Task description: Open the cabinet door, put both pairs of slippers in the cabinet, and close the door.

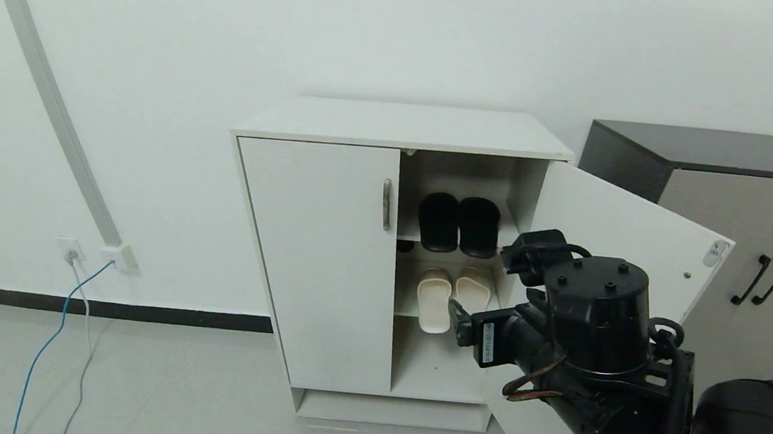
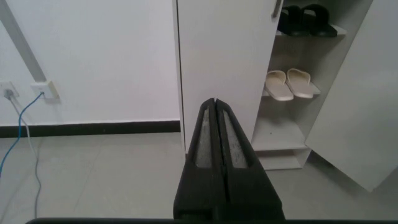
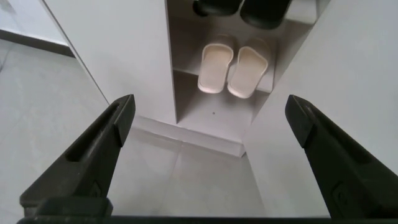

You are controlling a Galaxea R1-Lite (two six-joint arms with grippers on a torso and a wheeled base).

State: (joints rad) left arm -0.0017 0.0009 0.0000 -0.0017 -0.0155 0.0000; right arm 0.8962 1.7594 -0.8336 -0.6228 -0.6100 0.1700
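The white cabinet (image 1: 401, 124) stands against the wall, its right door (image 1: 624, 224) swung open and its left door (image 1: 316, 260) shut. A black pair of slippers (image 1: 438, 221) lies on the upper shelf and a cream pair (image 1: 434, 298) on the shelf below. My right gripper (image 1: 459, 319) hovers just in front of the open compartment, level with the cream pair. In the right wrist view this gripper (image 3: 209, 102) is open and holds nothing, with the cream slippers (image 3: 214, 68) and black slippers (image 3: 264, 9) beyond it. My left gripper (image 2: 215, 106) is shut and empty, well back from the cabinet.
A grey cabinet (image 1: 744, 206) with black handles stands right of the open door. Wall sockets (image 1: 69, 249) with a blue cable (image 1: 38, 354) trailing to the floor sit at the left. Open tiled floor (image 1: 168, 394) lies in front of the white cabinet.
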